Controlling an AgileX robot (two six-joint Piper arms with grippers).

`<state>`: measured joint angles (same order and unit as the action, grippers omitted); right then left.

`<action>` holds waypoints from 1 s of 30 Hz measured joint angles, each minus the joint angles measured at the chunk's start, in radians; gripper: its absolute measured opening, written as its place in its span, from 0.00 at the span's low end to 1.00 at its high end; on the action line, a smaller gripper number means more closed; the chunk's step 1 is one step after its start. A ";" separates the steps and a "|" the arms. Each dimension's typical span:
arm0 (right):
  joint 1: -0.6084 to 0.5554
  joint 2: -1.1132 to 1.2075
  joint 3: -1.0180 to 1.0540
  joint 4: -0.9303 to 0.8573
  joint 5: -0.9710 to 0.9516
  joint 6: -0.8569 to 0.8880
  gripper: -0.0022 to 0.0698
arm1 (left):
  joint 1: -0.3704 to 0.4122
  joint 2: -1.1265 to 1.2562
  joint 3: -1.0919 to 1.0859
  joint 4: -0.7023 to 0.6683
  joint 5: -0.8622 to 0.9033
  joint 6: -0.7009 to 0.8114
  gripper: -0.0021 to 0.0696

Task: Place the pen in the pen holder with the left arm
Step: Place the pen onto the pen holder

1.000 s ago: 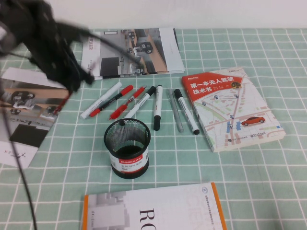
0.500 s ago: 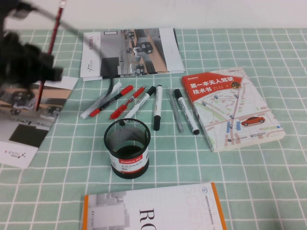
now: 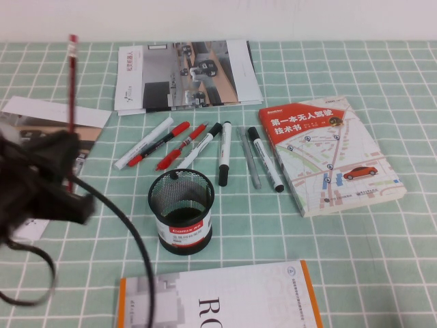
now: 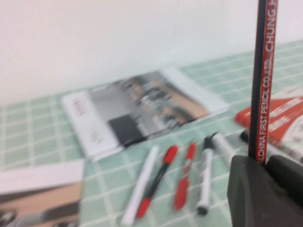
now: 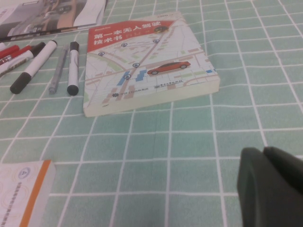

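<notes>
The pen (image 3: pixel 71 89) is a thin dark-red stick that stands nearly upright at the left of the table. My left gripper (image 3: pixel 65 160) is shut on its lower part and holds it above the table, left of the pen holder. In the left wrist view the pen (image 4: pixel 262 80) rises from between the shut black fingers (image 4: pixel 255 189). The pen holder (image 3: pixel 181 212), a black mesh cup with a white label, stands upright at the middle front. My right gripper (image 5: pixel 265 156) shows only in its wrist view, fingers together and empty, low over the cloth.
Several markers and red-capped pens (image 3: pixel 205 147) lie in a row behind the holder. A red and white book (image 3: pixel 328 154) lies at the right. A brochure (image 3: pixel 184 72) lies at the back, another (image 3: pixel 41 130) at the left, and an orange-edged book (image 3: pixel 218 297) at the front.
My left arm has swung down and toward the front left with the pen. The pen has turned from a slant to nearly upright. Nothing else on the table has moved.
</notes>
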<state>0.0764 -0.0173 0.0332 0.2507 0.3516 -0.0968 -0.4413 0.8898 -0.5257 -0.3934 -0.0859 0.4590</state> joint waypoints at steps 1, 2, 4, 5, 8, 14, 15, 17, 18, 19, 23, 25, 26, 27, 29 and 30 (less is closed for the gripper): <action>0.000 0.000 0.000 0.000 0.000 0.000 0.00 | -0.033 0.010 0.019 -0.002 -0.051 0.000 0.06; 0.000 0.000 0.000 0.000 0.000 0.000 0.00 | -0.066 0.025 0.037 -0.005 -0.108 -0.004 0.06; 0.000 0.000 0.000 0.000 0.000 0.000 0.00 | -0.128 0.062 0.067 0.006 -0.225 -0.035 0.06; 0.000 0.000 0.000 0.000 0.000 0.000 0.00 | -0.150 0.084 0.078 0.024 -0.290 -0.055 0.06; 0.000 0.000 0.000 0.000 0.000 0.000 0.00 | -0.198 0.183 0.097 0.114 -0.465 -0.163 0.06; 0.000 0.000 0.000 0.000 0.000 0.000 0.00 | -0.209 0.421 0.097 0.203 -0.765 -0.347 0.06; 0.000 0.000 0.000 0.000 0.000 0.000 0.00 | -0.209 0.455 0.097 0.210 -0.820 -0.361 0.06; 0.000 0.000 0.000 0.000 0.000 0.000 0.00 | -0.209 0.537 0.097 0.238 -0.927 -0.383 0.06; 0.000 0.000 0.000 0.000 0.000 0.000 0.00 | -0.209 0.576 0.097 0.250 -0.964 -0.389 0.06; 0.000 0.000 0.000 0.000 0.000 0.000 0.00 | -0.209 0.610 0.097 0.264 -0.997 -0.396 0.06; 0.000 0.000 0.000 0.000 0.000 0.000 0.00 | -0.209 0.697 0.097 0.286 -1.028 -0.459 0.06; 0.000 0.000 0.000 0.000 0.000 0.000 0.00 | -0.209 0.709 0.097 0.286 -1.033 -0.472 0.06; 0.000 0.000 0.000 0.000 0.000 0.000 0.00 | -0.209 0.714 0.097 0.286 -1.035 -0.474 0.06; 0.000 0.000 0.000 0.000 0.000 0.000 0.00 | -0.209 0.714 0.097 0.288 -1.039 -0.477 0.06; 0.000 0.000 0.000 0.000 0.000 0.000 0.00 | -0.209 0.718 0.097 0.288 -1.047 -0.477 0.06; 0.000 0.000 0.000 0.000 0.000 0.000 0.00 | -0.209 0.720 0.097 0.288 -1.047 -0.477 0.06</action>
<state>0.0764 -0.0173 0.0332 0.2507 0.3516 -0.0968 -0.6500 1.6095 -0.4288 -0.1051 -1.1325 -0.0177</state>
